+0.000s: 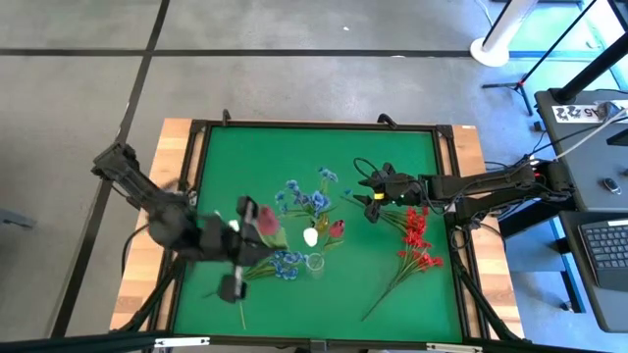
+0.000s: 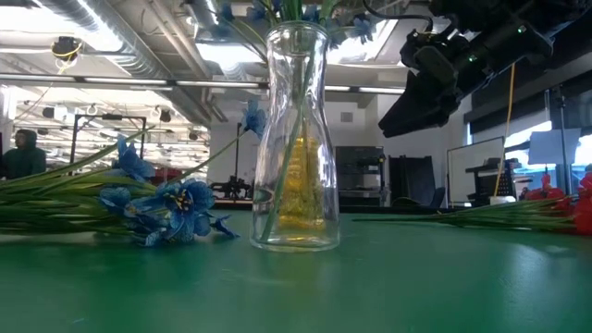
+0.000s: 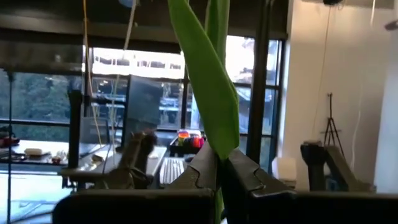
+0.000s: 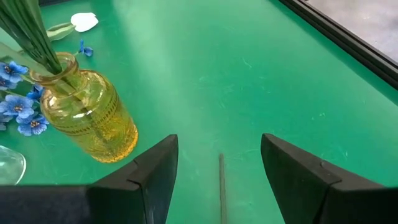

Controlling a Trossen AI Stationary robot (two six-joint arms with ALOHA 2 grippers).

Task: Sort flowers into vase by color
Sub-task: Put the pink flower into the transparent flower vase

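High view shows only unreadable writing on a white tag (image 1: 577, 112) off the table's right. The left gripper (image 1: 257, 221) is clamped shut on the green stem (image 3: 211, 93) of a pink-red bud flower (image 1: 267, 226), raised over the green table (image 1: 392, 157) beside the clear glass vase (image 2: 296, 139); the stem stands roughly upright. The right gripper (image 4: 219, 171) hovers spread wide, holding nothing, near the amber glass vase (image 4: 87, 118). Red spray flowers (image 1: 412, 240) lie flat, stems toward the table's near edge.

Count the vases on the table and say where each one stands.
2. A clear glass vase stands near the table's front edge, mid-table. A yellow glass vase, holding blue flowers, stands just behind it, toward the right hand.
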